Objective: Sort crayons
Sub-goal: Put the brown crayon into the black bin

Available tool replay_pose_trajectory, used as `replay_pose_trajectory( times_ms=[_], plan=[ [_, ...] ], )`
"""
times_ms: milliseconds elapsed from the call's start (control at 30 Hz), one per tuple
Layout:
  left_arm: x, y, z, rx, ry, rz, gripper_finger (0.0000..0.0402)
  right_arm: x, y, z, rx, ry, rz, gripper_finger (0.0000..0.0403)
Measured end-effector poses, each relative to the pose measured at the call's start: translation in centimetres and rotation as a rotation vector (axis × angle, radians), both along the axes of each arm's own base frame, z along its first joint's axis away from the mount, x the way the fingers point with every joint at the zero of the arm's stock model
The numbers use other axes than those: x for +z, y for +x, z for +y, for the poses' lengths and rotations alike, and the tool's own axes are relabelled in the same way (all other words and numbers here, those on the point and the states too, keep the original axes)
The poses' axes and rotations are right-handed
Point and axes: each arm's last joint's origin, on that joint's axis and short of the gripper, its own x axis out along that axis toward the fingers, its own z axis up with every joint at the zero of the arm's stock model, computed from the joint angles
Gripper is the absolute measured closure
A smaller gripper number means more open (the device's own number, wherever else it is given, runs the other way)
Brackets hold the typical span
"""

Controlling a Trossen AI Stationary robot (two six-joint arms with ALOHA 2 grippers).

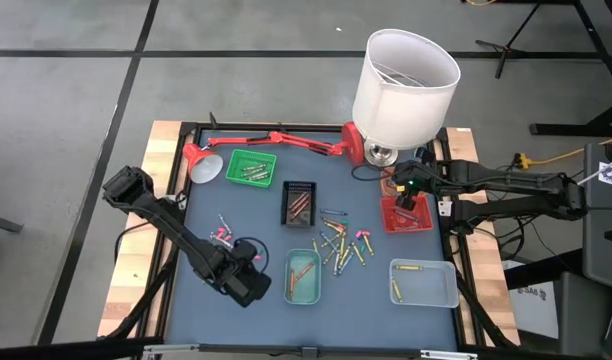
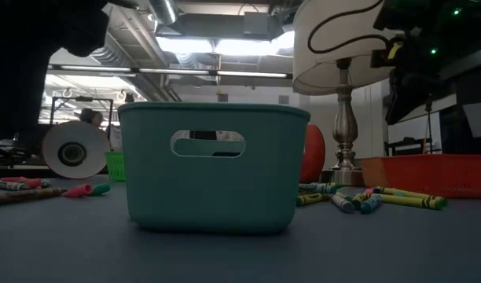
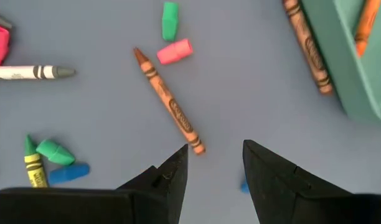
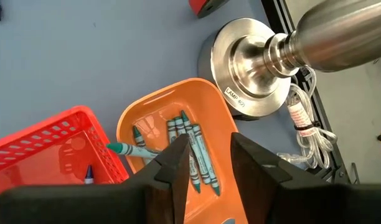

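Sorting crayons (image 1: 338,243): loose heap just right of teal tray (image 1: 304,277). My left gripper (image 3: 214,163) hovers left of tray, fingers parted over brown crayon (image 3: 169,107). Right gripper (image 4: 209,152) parted, empty, above orange tray (image 4: 172,143). Judged light, stiff, snappable, roll-prone; pinch mid-barrel.

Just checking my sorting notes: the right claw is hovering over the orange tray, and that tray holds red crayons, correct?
Not quite. The right claw does hover over the orange tray, but the crayons in it are blue-green, not red, as the right wrist view shows.
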Motion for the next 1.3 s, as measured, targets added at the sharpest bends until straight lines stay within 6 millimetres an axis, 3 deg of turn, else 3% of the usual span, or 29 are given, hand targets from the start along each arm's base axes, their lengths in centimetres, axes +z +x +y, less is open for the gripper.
replay_pose_trajectory(
  times_ms=[167,500,833,1300],
  plan=[
    [-0.5,0.2,0.0,0.033,0.025,-0.003,0.0264,0.0,0.0,0.1,0.009,0.021,-0.006,0.0287],
    [-4.1,0.8,-0.6,0.048,0.061,0.11,0.0264,-0.1,0.2,0.3,0.05,0.1,-0.024,0.0288],
    [-5.3,0.9,-0.7,0.051,0.085,0.142,0.0267,-0.1,0.2,0.3,0.05,0.1,-0.024,0.0288],
    [-5.3,1.0,-0.7,0.05,0.08,0.141,0.038,-0.1,0.2,0.5,0.08,0.16,-0.035,0.0287]
  ],
)
